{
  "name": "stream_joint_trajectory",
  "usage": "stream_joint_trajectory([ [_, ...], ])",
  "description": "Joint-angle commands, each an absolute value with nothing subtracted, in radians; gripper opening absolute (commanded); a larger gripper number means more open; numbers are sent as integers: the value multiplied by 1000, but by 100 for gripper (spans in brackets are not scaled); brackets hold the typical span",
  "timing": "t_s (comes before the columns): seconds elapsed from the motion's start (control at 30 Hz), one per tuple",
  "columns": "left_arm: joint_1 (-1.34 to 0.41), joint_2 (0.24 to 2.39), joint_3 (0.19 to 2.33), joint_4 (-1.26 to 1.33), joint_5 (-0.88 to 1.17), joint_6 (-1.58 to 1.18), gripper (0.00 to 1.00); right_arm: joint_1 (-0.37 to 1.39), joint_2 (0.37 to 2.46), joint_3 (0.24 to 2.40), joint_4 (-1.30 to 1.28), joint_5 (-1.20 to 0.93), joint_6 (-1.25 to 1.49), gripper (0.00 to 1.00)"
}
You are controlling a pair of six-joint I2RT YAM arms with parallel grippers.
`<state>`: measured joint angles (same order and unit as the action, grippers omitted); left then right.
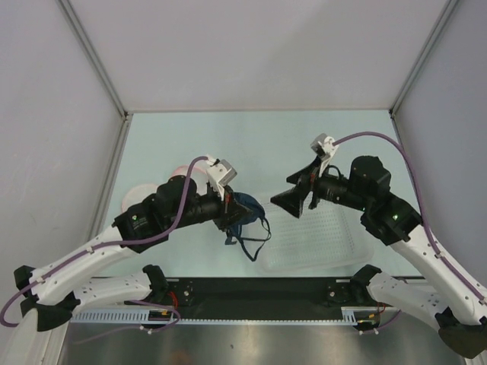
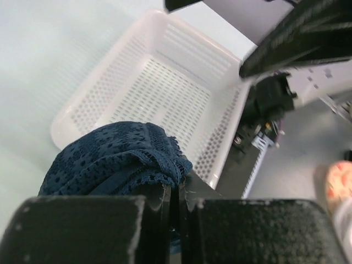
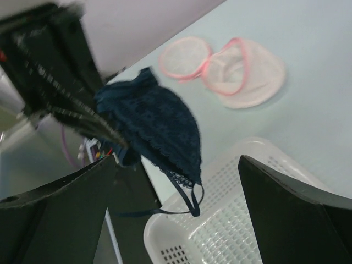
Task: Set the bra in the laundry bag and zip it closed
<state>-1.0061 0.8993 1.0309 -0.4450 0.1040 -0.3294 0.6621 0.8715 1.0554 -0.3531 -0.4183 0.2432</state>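
The dark navy bra point(image 1: 245, 215) hangs from my left gripper point(image 1: 228, 204), straps dangling just left of the basket. In the left wrist view my left gripper point(image 2: 176, 204) is shut on the lacy bra point(image 2: 118, 157). The laundry bag point(image 1: 139, 199), white mesh with pink trim, lies on the table mostly hidden under my left arm. In the right wrist view it point(image 3: 245, 71) lies open, its round flap to the left, beyond the hanging bra point(image 3: 157, 124). My right gripper point(image 1: 292, 200) is open and empty above the basket, facing the bra, and also shows in its own view point(image 3: 176, 206).
A white perforated plastic basket point(image 1: 327, 247) sits on the table under my right gripper, near the front edge. It also shows in the left wrist view point(image 2: 165, 93) and the right wrist view point(image 3: 242, 231). Grey walls enclose the table on three sides.
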Motion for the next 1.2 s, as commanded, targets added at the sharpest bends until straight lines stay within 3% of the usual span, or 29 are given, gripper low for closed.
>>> stream_joint_trajectory([
  [0.0, -997, 850, 1109, -502, 275, -288, 0, 782, 899, 1054, -411, -601, 49, 100],
  [0.6, -980, 864, 1175, -445, 451, -425, 0, 891, 900, 871, 23, -652, 153, 100],
  [1.17, -966, 867, 1111, -265, 327, -658, 0, 927, 945, 841, 242, -644, 307, 100],
])
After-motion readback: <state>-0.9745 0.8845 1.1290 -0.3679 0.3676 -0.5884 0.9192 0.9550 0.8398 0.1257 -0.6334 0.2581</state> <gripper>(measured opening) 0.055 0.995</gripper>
